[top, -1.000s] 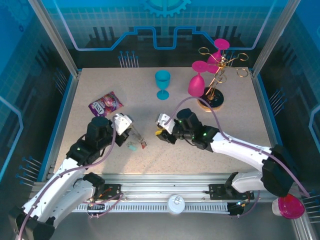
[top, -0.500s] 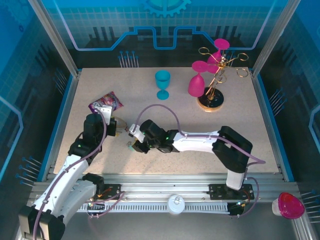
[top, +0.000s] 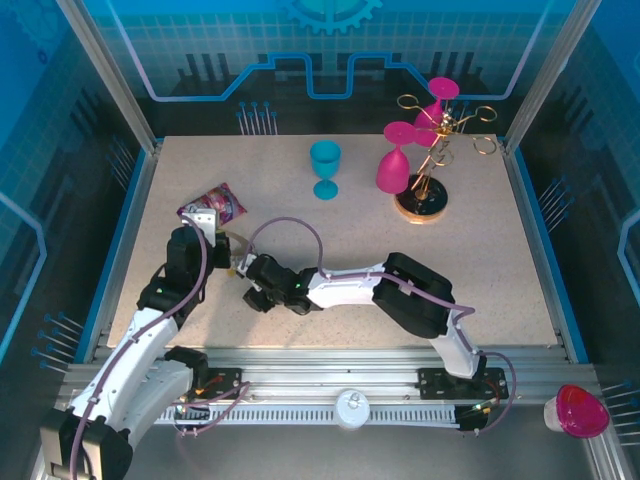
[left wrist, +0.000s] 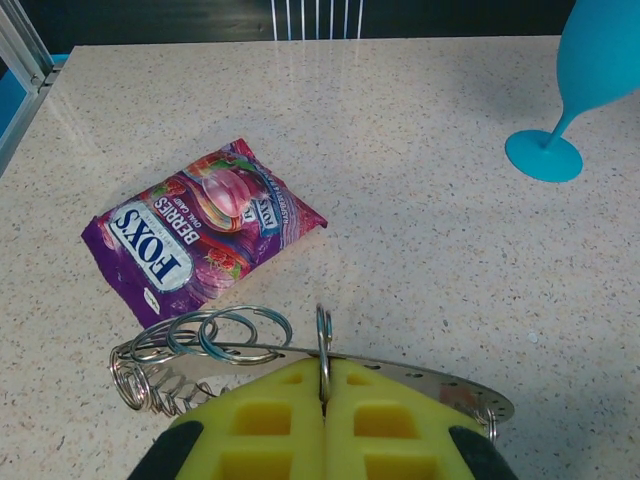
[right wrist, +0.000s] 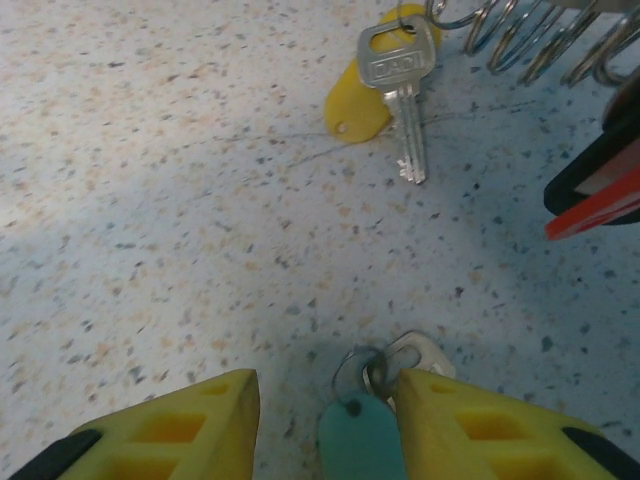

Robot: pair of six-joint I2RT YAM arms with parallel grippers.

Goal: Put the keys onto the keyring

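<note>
1. I am watching the left gripper (left wrist: 322,372) at the bottom of the left wrist view. Its yellow pads (left wrist: 260,415) are pressing together on the rim of the keyring (left wrist: 430,380), gripping it firmly.
2. The keyring's wire loops (left wrist: 215,335) are fanning out to the lower left. I am seeing no key on them from this side.
3. From overhead, the left gripper (top: 215,240) is sitting left of centre, with the right gripper (top: 255,292) just beside it to the lower right.
4. In the right wrist view, the right gripper (right wrist: 325,390) is showing its jaws parted at the bottom edge. The teal key (right wrist: 360,445) is lying on the table (right wrist: 150,200) between them. It is touching the right finger with a gap on the left, so nothing is being clamped.
5. The yellow key (right wrist: 398,60) is hanging at the upper middle, near the loops in the upper right corner. A small ring at its head is running off the top edge. I cannot tell whether it is hooked onto a loop.
6. A red-and-black piece (right wrist: 600,200) is showing at the right edge. I cannot tell what it is.
7. I am judging progress as early: at most one key is on the keyring, and the teal one is loose. What is left is gripping it and threading its small ring onto a loop, then doing the same for the rest.
</note>
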